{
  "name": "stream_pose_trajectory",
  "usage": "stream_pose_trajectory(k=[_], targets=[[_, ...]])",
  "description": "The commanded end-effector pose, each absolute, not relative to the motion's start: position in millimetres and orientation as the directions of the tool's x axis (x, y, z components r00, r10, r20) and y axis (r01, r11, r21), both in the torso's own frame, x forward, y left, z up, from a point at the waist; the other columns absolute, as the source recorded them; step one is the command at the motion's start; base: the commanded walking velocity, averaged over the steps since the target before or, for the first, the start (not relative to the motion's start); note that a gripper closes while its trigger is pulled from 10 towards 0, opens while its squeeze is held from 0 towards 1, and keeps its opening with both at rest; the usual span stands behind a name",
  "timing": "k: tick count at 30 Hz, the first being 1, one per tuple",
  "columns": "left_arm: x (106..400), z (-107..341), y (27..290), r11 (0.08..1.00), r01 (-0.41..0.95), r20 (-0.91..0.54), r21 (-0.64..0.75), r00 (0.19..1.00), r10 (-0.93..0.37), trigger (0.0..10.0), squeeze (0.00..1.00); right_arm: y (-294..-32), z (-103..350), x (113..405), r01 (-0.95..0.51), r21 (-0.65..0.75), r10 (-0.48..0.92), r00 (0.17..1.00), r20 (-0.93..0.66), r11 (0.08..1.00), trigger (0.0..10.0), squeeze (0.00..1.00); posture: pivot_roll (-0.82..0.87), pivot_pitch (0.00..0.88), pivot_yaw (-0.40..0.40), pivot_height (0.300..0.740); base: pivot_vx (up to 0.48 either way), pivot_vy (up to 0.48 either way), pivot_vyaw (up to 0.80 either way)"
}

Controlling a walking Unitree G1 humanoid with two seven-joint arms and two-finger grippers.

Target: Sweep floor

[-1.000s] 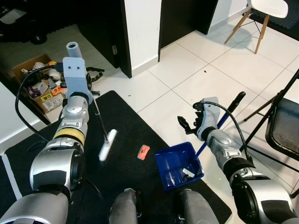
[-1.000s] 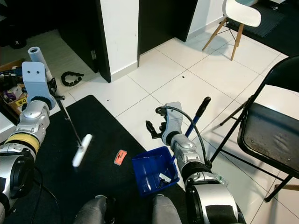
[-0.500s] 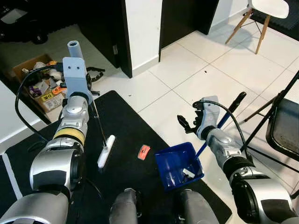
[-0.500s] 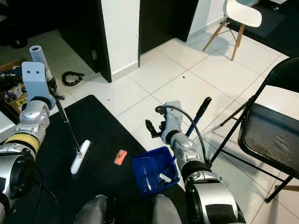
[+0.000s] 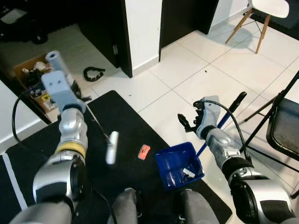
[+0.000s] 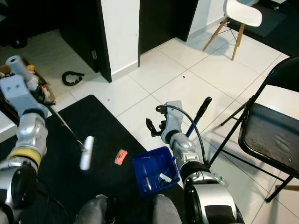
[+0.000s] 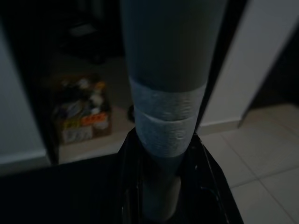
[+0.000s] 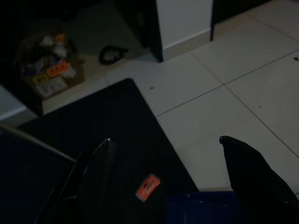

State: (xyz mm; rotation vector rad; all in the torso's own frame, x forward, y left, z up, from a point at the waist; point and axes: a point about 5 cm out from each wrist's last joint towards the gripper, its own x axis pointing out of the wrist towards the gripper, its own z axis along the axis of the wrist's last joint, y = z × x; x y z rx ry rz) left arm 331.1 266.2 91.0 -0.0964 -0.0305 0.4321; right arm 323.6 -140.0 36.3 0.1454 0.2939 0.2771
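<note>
The left gripper has its fingers pressed around the grey broom handle, and the white broom head hangs blurred over the black mat, just beside the orange scrap; the stroke will go best, I judge, if the head is set flat on the mat behind the scrap and drawn steadily toward the blue dustpan, whose mouth should stay pressed to the floor. The right gripper is at the dustpan's long handle, though whether its fingers pinch it I cannot tell; the dustpan already holds a small white piece, and a cardboard box of clutter stands near the doorway
</note>
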Motion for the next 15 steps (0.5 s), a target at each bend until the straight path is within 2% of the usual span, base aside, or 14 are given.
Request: stream_pose_trajectory(k=[1,8,11,15], targets=[[328,94,261,0.906,-0.416,0.08,-0.076,0.903,0.421,10.0,0.0,-142,36,322,-0.219,0.186,0.26,0.935,-0.24,0.958,10.0,0.0,0.01,0.092,-0.025,0.74,0.0,0.0,0.0],[322,90,257,0.923,-0.376,0.124,-0.076,0.915,0.383,10.0,0.0,-139,36,320,-0.216,0.184,0.253,0.944,-0.212,0.959,10.0,0.0,0.01,0.101,-0.034,0.74,0.0,0.0,0.0],[316,82,244,0.974,-0.22,0.144,-0.051,0.964,0.225,10.0,0.0,-140,34,317,-0.221,0.16,0.252,0.945,-0.21,0.962,10.0,0.0,0.02,0.093,-0.042,0.74,0.0,0.0,0.0],[314,79,239,0.985,-0.172,0.148,-0.028,0.974,0.174,10.0,0.0,-143,33,316,-0.21,0.149,0.238,0.95,-0.204,0.966,10.0,0.0,0.02,0.092,-0.042,0.74,0.0,0.0,0.0]])
